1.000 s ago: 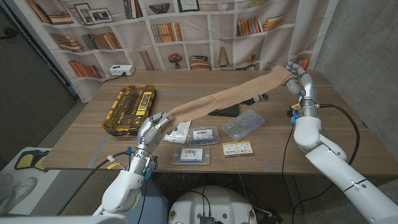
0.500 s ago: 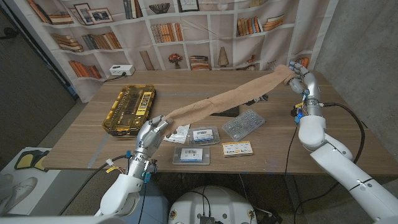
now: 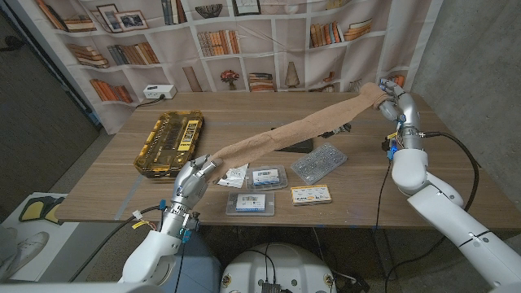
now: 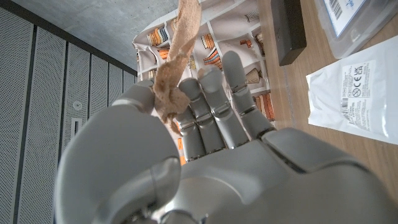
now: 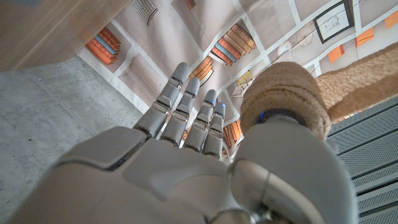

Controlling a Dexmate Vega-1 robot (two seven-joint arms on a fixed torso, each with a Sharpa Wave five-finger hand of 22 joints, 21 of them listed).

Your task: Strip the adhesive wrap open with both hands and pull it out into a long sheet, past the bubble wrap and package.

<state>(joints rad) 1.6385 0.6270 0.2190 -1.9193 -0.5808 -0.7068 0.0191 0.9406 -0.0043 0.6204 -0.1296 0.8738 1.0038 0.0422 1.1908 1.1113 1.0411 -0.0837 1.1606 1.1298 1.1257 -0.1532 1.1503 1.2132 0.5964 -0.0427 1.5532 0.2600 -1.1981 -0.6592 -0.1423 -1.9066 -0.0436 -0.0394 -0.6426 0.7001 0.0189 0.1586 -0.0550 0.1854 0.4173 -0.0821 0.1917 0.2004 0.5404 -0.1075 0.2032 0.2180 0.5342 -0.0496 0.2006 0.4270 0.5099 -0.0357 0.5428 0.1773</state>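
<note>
Tan adhesive wrap (image 3: 301,130) stretched as a long sheet above the desk (image 3: 366,179), its free end pinched in your left hand (image 3: 191,177) and its roll seated on the thumb of your right hand (image 3: 396,104), the other fingers straight. You were best advised to draw both hands apart evenly, keeping tension level. Wood-grain desk; bookshelf-printed backdrop (image 3: 244,41) behind.

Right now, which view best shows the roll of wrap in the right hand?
The right wrist view: the roll sits large against the right hand. The head view shows it small; the left wrist view shows just the wrap's free end.
</note>
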